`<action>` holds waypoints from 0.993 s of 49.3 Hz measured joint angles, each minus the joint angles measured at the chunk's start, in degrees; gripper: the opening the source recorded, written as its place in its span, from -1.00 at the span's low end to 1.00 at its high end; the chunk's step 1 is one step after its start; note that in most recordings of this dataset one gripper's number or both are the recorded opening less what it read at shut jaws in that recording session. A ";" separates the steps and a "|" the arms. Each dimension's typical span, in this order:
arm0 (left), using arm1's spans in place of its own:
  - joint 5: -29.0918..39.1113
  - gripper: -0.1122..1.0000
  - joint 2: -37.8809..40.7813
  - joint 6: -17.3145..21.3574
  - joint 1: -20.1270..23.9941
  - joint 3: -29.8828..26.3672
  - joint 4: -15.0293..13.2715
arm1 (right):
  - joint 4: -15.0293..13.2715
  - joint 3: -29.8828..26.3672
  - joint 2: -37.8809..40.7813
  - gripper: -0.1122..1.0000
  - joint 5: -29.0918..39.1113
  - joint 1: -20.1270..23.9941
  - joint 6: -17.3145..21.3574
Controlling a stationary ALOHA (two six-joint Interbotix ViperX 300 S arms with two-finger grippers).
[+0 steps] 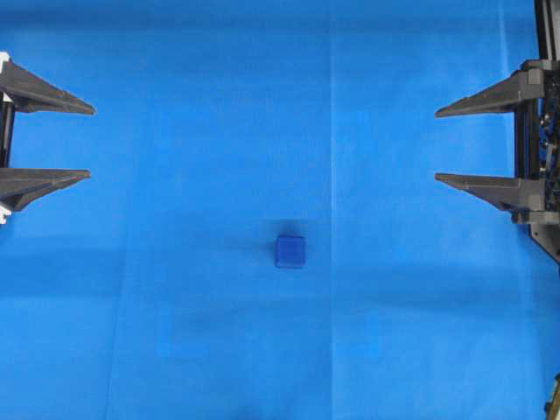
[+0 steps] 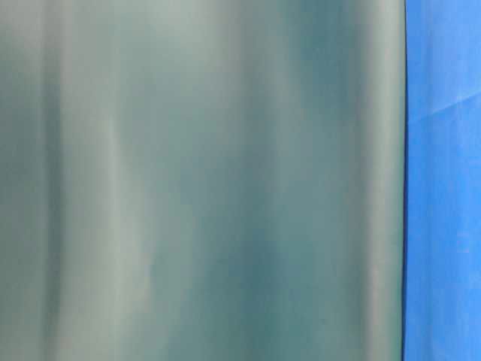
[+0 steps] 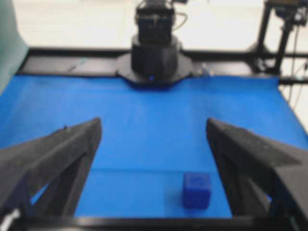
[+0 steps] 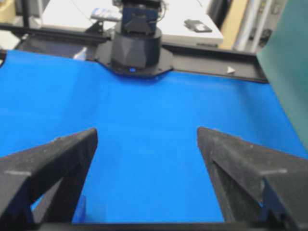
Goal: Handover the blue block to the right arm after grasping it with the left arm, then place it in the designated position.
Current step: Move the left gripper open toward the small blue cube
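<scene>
The left arm's gripper (image 1: 90,142) sits at the left edge of the overhead view with its jaws spread wide, holding and touching nothing; the same wide gap shows in its own wrist view (image 3: 154,126). The right arm's gripper (image 1: 437,145) sits at the opposite edge, jaws just as wide and likewise bare, as its wrist view (image 4: 147,132) confirms. The blue block (image 1: 290,251) rests on the blue cloth (image 1: 219,105) that covers the counter, near the middle and a little toward the lower edge of the overhead view, well apart from both grippers. From the left wrist camera the block (image 3: 196,190) lies low in the frame, nearer the right-hand finger (image 3: 250,159) but not touching it. Each wrist view looks across the cloth to the other arm's black base (image 3: 154,62) on a dark frame rail. The table-level camera is almost filled by a blurred grey-green panel (image 2: 203,180), with a strip of cloth at its right.
</scene>
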 measured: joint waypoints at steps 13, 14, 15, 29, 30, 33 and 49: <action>0.35 0.86 0.09 -0.26 0.00 0.00 0.00 | 0.00 -0.09 0.09 0.96 0.18 -0.44 0.09; 0.35 0.86 0.00 -0.26 0.00 0.00 0.00 | 0.09 -0.09 0.09 0.96 0.35 -0.53 0.00; 0.44 0.86 0.00 -0.26 0.00 0.00 -0.09 | 0.00 -0.09 0.09 0.96 0.35 -0.53 0.09; 0.44 0.86 0.09 -0.26 -0.26 0.00 0.00 | 0.09 -0.09 0.09 0.96 0.35 -0.53 0.09; 0.35 0.86 0.09 -0.35 -0.35 0.00 0.00 | 0.09 -0.09 0.00 0.96 0.35 -0.53 0.09; 0.26 0.86 0.35 -0.35 -0.35 0.00 0.09 | 0.00 -0.09 0.09 0.96 0.18 -0.53 0.09; -6.42 0.86 8.79 -0.53 -1.85 -0.88 0.00 | 0.09 0.00 0.62 0.96 0.09 -0.53 0.09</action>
